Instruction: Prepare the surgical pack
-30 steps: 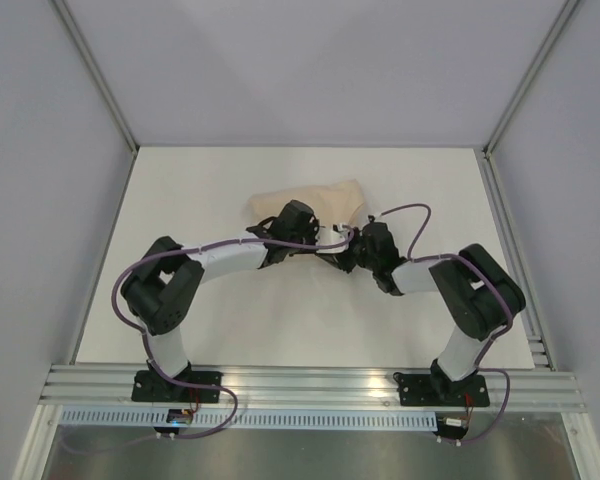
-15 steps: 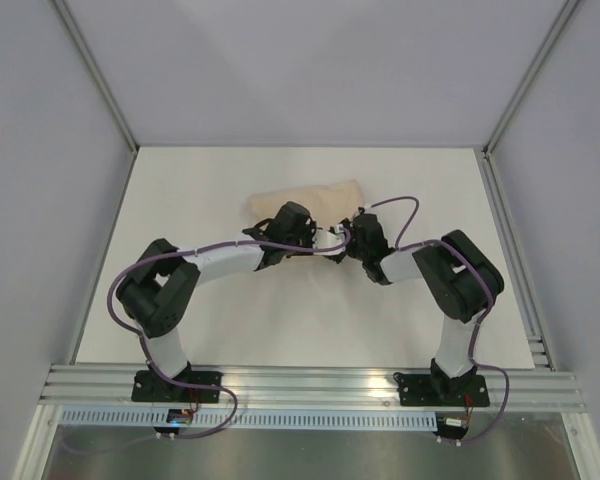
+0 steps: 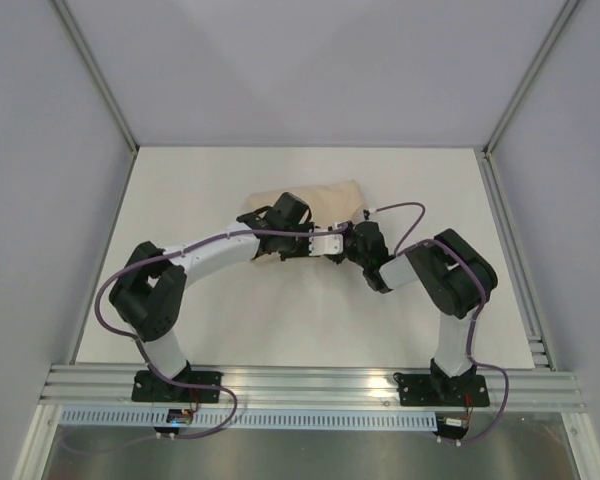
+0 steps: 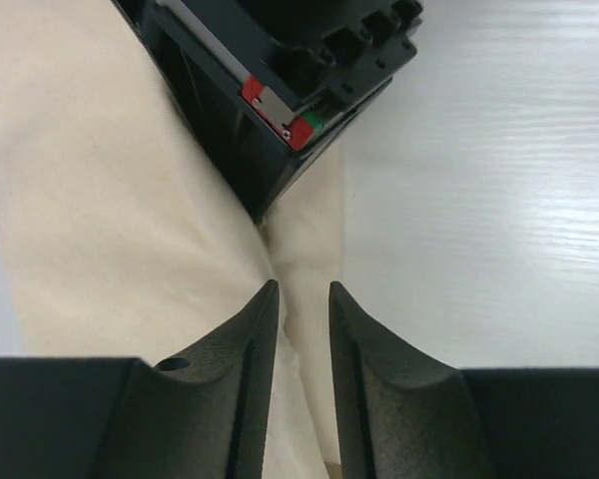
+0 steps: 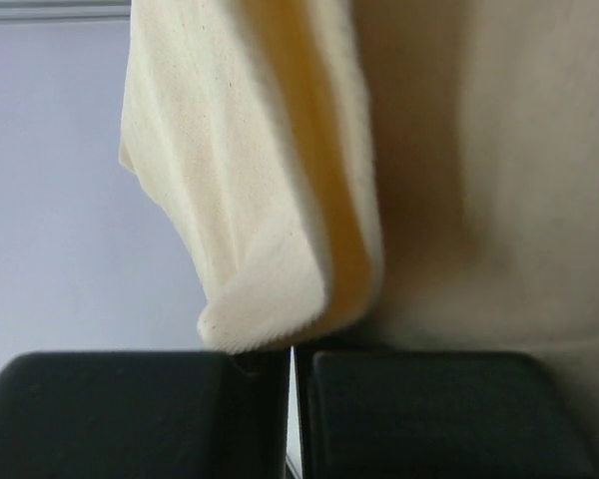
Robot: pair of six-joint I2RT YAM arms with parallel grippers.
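Observation:
The surgical pack shows only as a tan cloth bundle at the middle back of the white table; nothing inside it can be seen. Both grippers meet at its near edge. My left gripper hovers low over the cloth, its jaws a narrow gap apart, astride a raised fold without pinching it. Just ahead of it is the black body of the right gripper. My right gripper is shut, with a folded cloth edge caught at its fingertips.
An aluminium rail runs along the near edge, where both arm bases are bolted. Grey walls enclose the table at the left, back and right. A slotted rail lines the right side.
My left jaws have parted from shut to a narrow gap, and that gripper has stayed roughly in place. The right arm has drawn in leftward, and its gripper stays shut.

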